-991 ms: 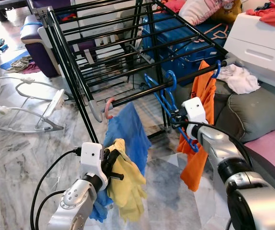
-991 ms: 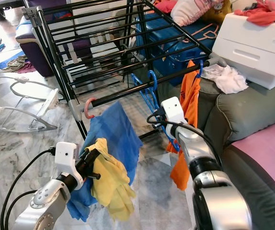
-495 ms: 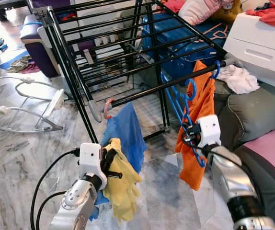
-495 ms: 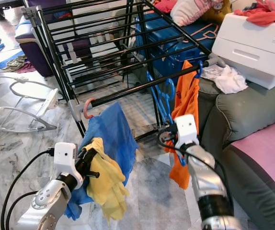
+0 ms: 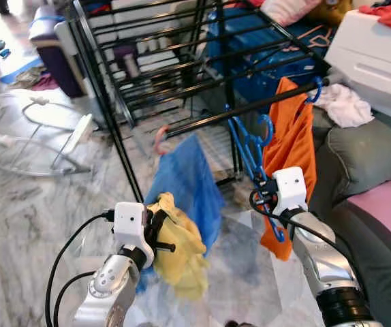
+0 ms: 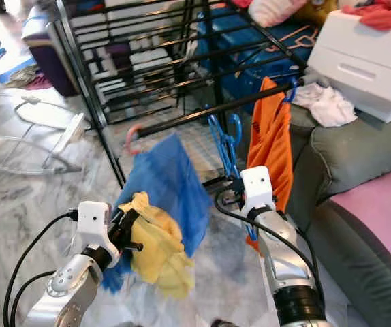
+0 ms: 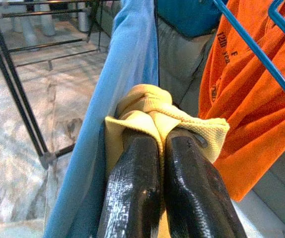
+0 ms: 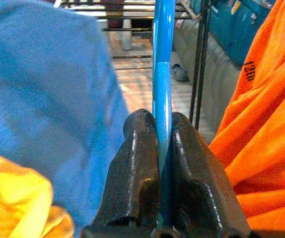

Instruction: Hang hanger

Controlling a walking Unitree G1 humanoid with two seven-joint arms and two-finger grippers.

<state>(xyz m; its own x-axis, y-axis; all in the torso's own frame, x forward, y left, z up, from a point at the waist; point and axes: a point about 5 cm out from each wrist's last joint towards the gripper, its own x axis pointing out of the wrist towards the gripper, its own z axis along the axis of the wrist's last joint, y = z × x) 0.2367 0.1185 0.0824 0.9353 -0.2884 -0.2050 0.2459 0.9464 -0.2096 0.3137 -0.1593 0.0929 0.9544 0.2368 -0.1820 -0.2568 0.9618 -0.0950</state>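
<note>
Hanger: a blue plastic clothes hanger (image 5: 253,146) is held upright just below the front rail, between the blue cloth and the orange shirt; its hook is seen close under the rail, whether seated on it cannot be told.
Right gripper: the right gripper (image 8: 158,148) is clamped tight on a bar of the hanger, both black fingers pressed against the blue plastic with no gap.
Left gripper: the left gripper (image 7: 161,148) is clenched on a yellow knitted cloth (image 5: 176,246), which is bunched around the fingertips and carried low, in front of the blue cloth.
Rack: a black metal drying rack (image 5: 182,71) stands ahead; its front rail (image 5: 243,109) carries a blue cloth (image 5: 185,184) on a pink hanger hook and an orange shirt (image 5: 287,146) on a blue hook.
Step in hand: judged to be backing away from the rack with the hanger still held.
Next move: the hanger is carried further back from the rack, still clamped; the neighbouring orange shirt could be snagged.
Surroundings: grey marble floor (image 5: 32,211), grey sofa (image 5: 372,160), white drawer unit (image 5: 376,58) at the right.
</note>
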